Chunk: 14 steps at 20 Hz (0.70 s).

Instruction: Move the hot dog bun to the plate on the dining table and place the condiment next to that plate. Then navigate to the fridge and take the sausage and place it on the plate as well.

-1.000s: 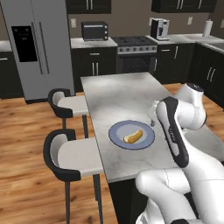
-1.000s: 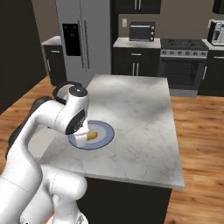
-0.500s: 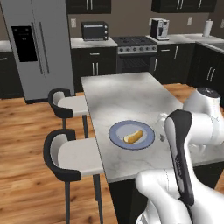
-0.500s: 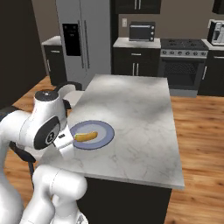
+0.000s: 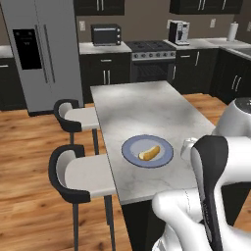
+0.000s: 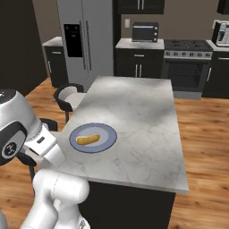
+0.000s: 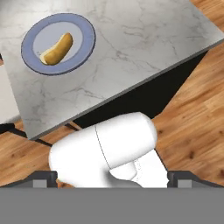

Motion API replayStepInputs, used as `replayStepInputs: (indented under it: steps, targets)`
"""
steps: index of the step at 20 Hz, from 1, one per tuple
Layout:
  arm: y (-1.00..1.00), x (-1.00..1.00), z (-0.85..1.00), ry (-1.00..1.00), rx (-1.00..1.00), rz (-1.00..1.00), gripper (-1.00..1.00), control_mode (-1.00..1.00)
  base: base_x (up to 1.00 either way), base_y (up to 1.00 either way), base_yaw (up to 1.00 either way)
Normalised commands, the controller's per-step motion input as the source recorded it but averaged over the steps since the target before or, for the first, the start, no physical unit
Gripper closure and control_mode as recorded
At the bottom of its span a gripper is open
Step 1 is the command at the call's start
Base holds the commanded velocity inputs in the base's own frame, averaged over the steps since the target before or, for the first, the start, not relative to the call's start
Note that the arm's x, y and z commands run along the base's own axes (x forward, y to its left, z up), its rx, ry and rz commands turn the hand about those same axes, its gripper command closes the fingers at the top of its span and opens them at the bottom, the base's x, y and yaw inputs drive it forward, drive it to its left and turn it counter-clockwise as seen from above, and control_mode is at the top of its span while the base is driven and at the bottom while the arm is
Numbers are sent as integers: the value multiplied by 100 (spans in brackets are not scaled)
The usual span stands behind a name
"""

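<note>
Two stools [image 5: 78, 171] beside island; toaster oven [image 5: 106, 35], perhaps coffee maker [image 5: 178, 32]

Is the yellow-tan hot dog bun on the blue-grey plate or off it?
On it: the yellow-tan hot dog bun lies inside the rim of the round blue-grey plate, nothing else there.

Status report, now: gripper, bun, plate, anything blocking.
Gripper open, empty, off the table edge. Bun lying on the plate, on the dining table. Fridge doors shut. Nothing blocking.
</note>
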Motion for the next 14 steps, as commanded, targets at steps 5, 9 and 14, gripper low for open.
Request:
replayStepInputs:
  steps: [5, 9, 14]
  targets:
    - [0, 0, 3, 0, -1, 7, -100, -100, 0, 0, 0]
    - [0, 2, 0, 0, 0, 0, -100, -100, 0, 0, 0]
    - [-10, -1, 0, -2, 1, -1, -100, 100, -6, -26, -5]
